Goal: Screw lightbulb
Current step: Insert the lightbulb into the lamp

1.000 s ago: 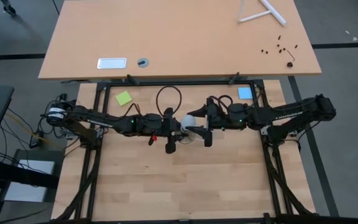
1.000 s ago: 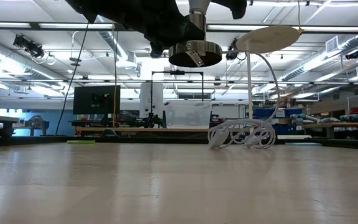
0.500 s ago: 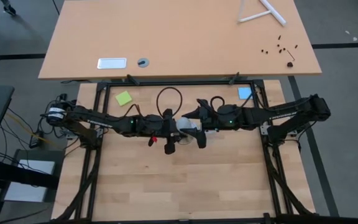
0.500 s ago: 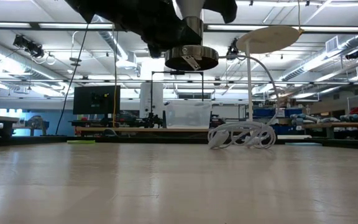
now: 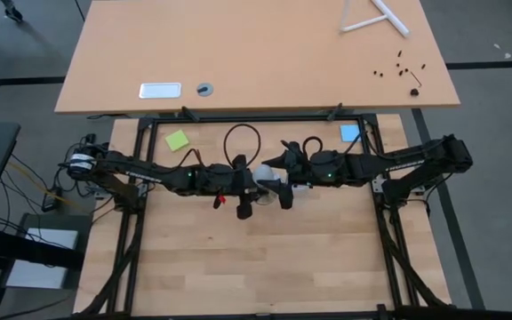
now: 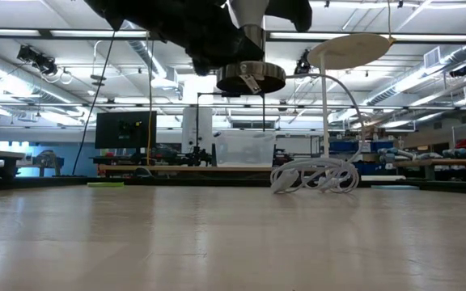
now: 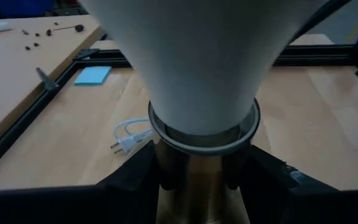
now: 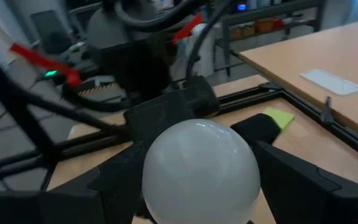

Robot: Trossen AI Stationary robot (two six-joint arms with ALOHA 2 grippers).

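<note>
The white frosted lightbulb [image 5: 265, 173] stands with its narrow end in a metallic socket [image 7: 201, 168], in the air above the middle of the table. The socket's round base disc [image 6: 251, 77] faces down. My left gripper [image 5: 245, 191] reaches in from the table's left and is shut on the socket. My right gripper [image 5: 281, 189] reaches in from the table's right and is part open around the bulb's round dome [image 8: 201, 168]. The bulb's neck [image 7: 197, 62] fills the left wrist view. My left gripper pinches the socket's metal barrel [image 7: 197, 186] between its two fingers [image 7: 129, 180], just below the collar where the bulb enters. The fingers come about level from the table's left. The socket is upright, base disc down, lifted clear of the table. My right gripper has the bulb's wide dome [image 8: 166, 180] between its two fingers [image 8: 120, 174], one on each side. It comes from the table's right. The bulb stands on top of the socket, clear of the table.
A white cord with a plug [image 7: 128, 134] [image 6: 314, 174] lies coiled on the table beyond the grippers. A green note [image 5: 177, 140] and a blue note [image 5: 350, 132] lie near the far edge. A black cable loop [image 5: 241, 138] lies behind the arms. A second table [image 5: 256, 53] stands beyond.
My right gripper has gone toward the table's left, up to the bulb, and now has the dome between its fingers. My left gripper and the socket have stayed nearly in place.
</note>
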